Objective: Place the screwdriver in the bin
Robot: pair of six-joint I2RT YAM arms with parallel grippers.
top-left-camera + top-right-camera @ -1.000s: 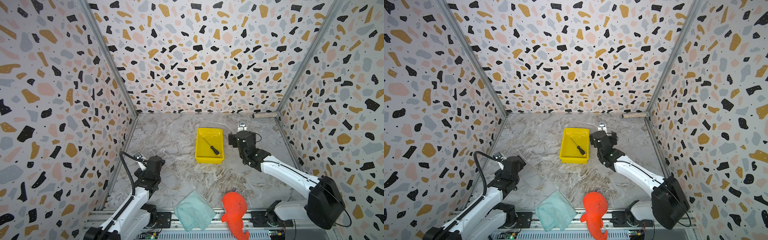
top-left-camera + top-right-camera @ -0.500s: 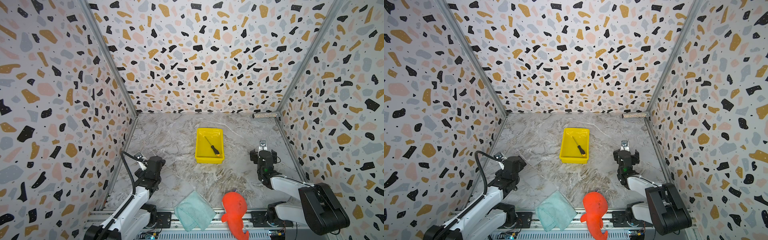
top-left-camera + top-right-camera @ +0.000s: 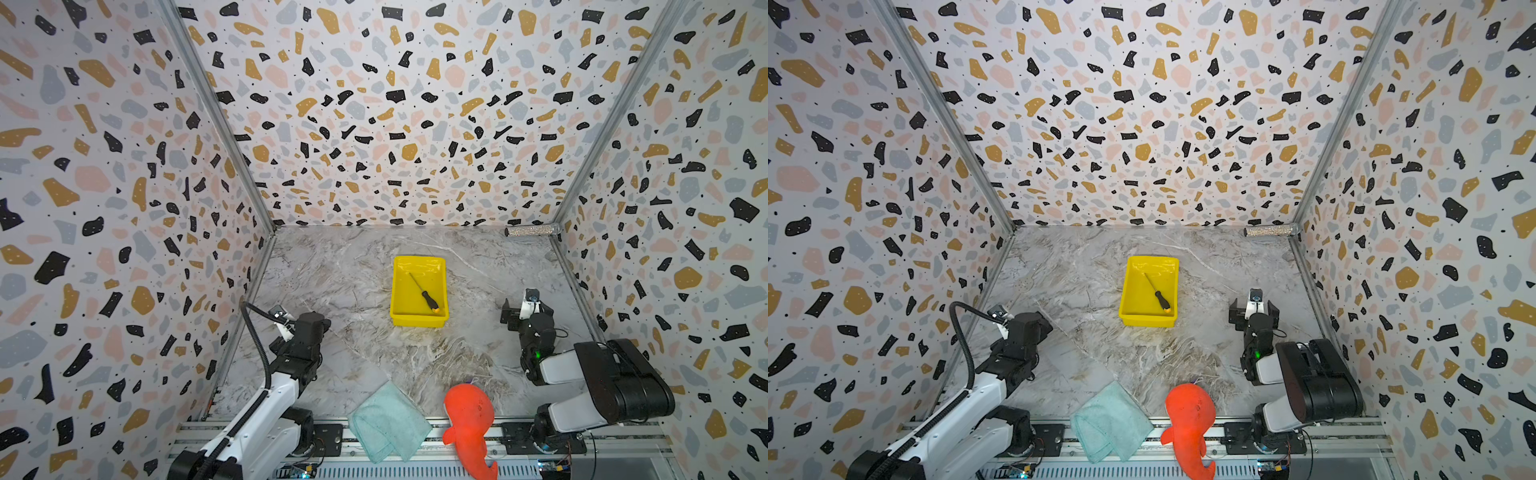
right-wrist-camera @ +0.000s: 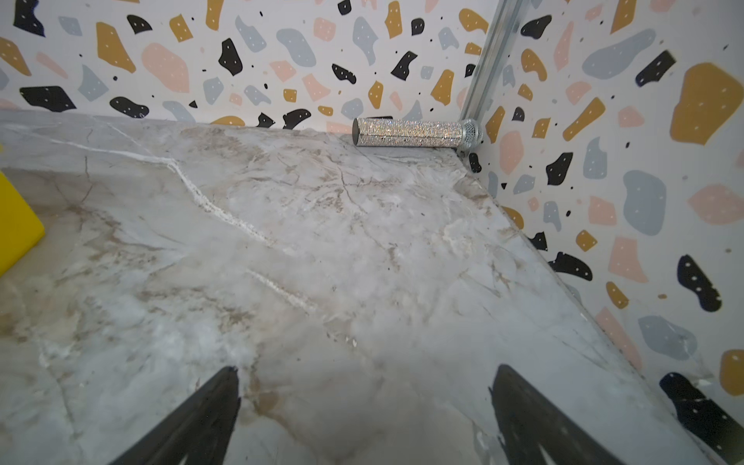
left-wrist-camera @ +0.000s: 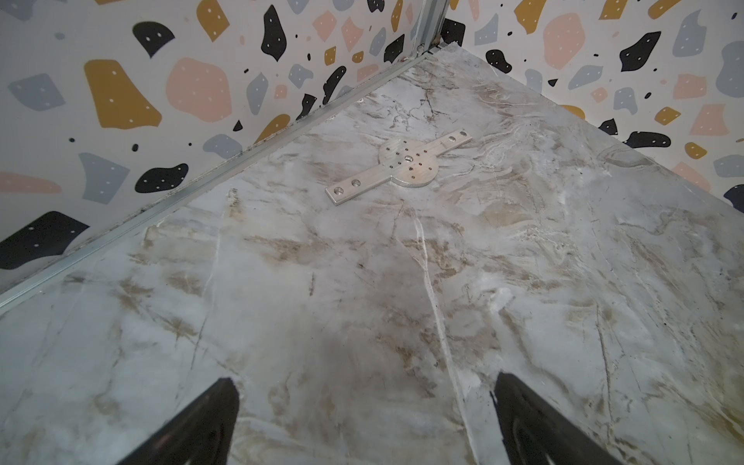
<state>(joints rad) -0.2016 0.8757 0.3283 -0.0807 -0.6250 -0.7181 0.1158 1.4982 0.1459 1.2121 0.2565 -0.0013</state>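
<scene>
The grey marble-patterned surface point(image 3: 357, 291) carries a bright yellow rectangular plastic bin point(image 3: 419, 321) near its middle. The left hand point(image 5: 364, 382) sits near the left wall, fingers spread wide, holding nothing. The right hand point(image 4: 367, 368), to the right of the bin and apart from it, gapes equally empty. The slim black-handled screwdriver point(image 3: 423, 293) lies diagonally inside the bin.

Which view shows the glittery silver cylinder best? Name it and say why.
The right wrist view: the glittery silver cylinder shows large and sharp, mesh end and all. In both top views the cylinder is small, in the far corner. The left wrist view misses it.
</scene>
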